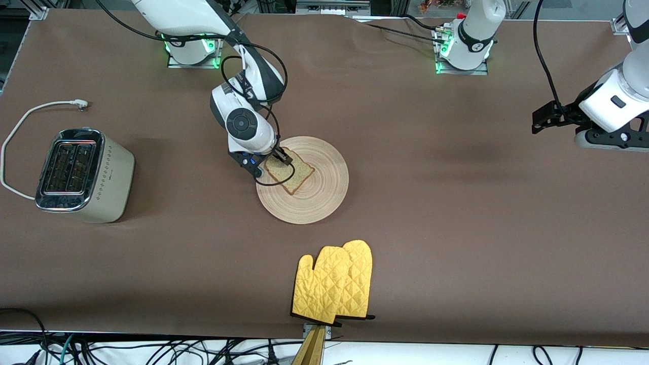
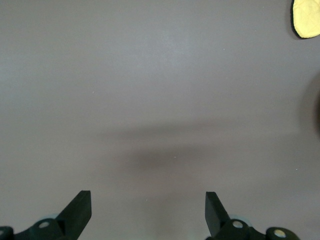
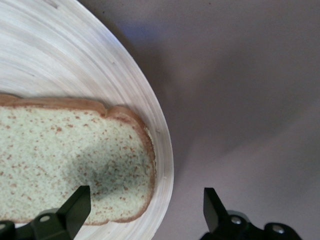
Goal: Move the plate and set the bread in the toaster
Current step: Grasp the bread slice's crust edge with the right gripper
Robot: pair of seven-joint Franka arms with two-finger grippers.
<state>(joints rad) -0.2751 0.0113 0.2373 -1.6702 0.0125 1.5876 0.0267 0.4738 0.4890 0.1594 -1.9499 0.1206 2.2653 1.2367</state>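
The light wooden plate lies mid-table with the speckled bread flat on it. My right gripper hangs open low over the plate's edge on the toaster's side. In the right wrist view the gripper has one finger over the bread and the other over bare table, past the plate's rim. Nothing is held. The cream toaster stands at the right arm's end of the table, both slots empty. My left gripper waits open above the table at the left arm's end, shown open over bare tabletop.
A yellow oven mitt lies at the table edge nearest the front camera; its tip shows in the left wrist view. The toaster's white cord loops on the table beside it. The tabletop is brown.
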